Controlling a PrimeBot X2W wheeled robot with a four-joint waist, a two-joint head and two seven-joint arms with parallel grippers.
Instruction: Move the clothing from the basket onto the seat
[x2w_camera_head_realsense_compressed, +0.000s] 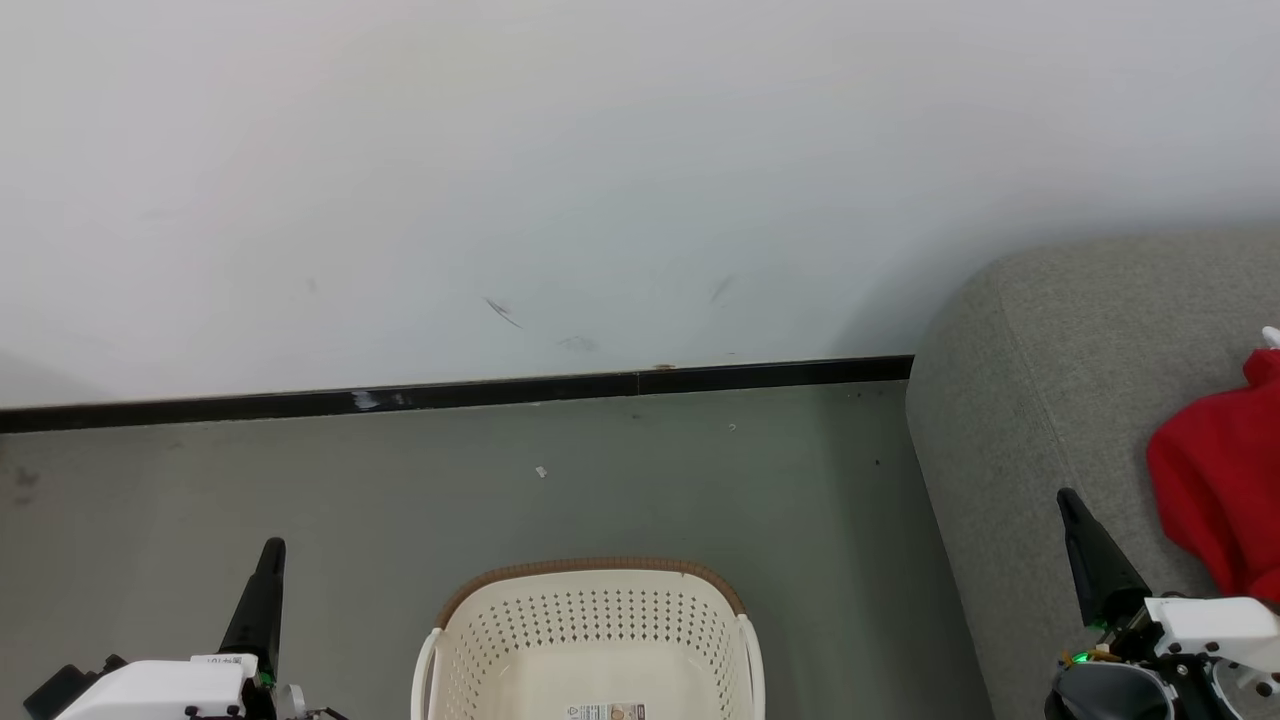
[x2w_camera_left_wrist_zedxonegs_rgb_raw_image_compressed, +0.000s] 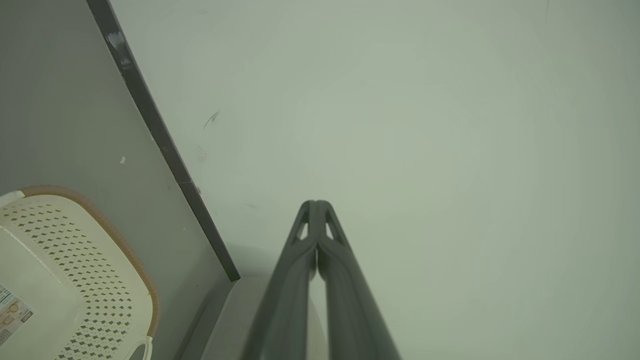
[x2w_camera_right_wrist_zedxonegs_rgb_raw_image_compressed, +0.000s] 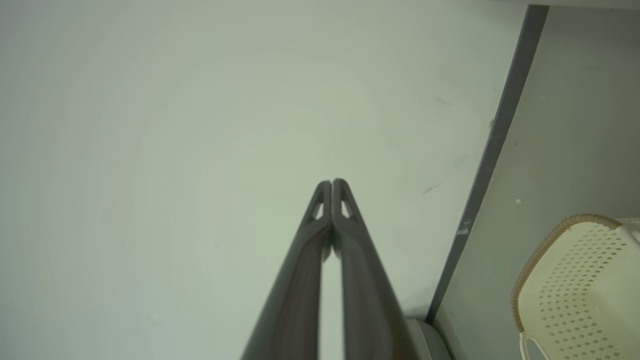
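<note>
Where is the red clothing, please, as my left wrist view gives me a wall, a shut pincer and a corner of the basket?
Observer: The clothing lies on the seat, at the right edge of the head view.
Operator: Thank you. Is there any clothing in the basket?
Observer: None that I can see. The head view looks into the basket, and the part of its inside that shows is bare, though its near end is cut off.
Operator: And is the right pincer holding anything?
Observer: No. In the right wrist view the right pincer is shut, fingertips together, with nothing between them.
</note>
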